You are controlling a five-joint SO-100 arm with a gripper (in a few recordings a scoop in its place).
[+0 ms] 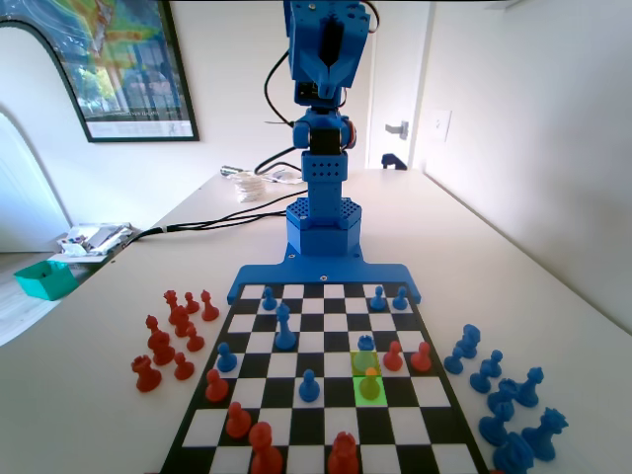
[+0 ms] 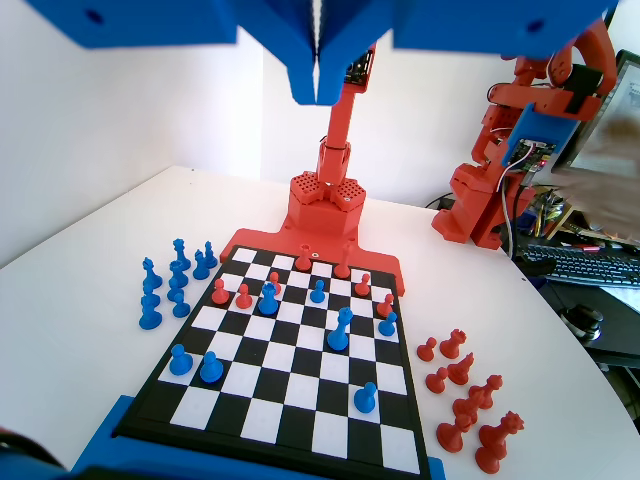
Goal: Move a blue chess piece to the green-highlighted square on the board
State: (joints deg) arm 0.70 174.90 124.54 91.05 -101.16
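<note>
A blue chess piece [image 1: 366,345], a small pawn, stands on the duller yellow-olive square right of the board's [image 1: 326,434] centre, its lower half tinted greenish; in the wrist view this pawn [image 2: 268,298] is left of centre. One square nearer the fixed camera lies the green-highlighted square [image 1: 373,397], and an orange-tinted red pawn [image 1: 370,379] stands on it. My gripper [image 1: 328,71] is held high over the arm's base, far from the pawn. In the wrist view the gripper [image 2: 317,98] has its jaws pressed together, with nothing between them.
Other blue pawns [image 1: 309,385] and a taller blue piece [image 1: 284,326] stand on the board among red pieces [image 1: 393,355]. Off the board, several blue pieces [image 1: 494,395] stand at the right and red ones [image 1: 173,336] at the left. Cables [image 1: 247,183] lie beside the base.
</note>
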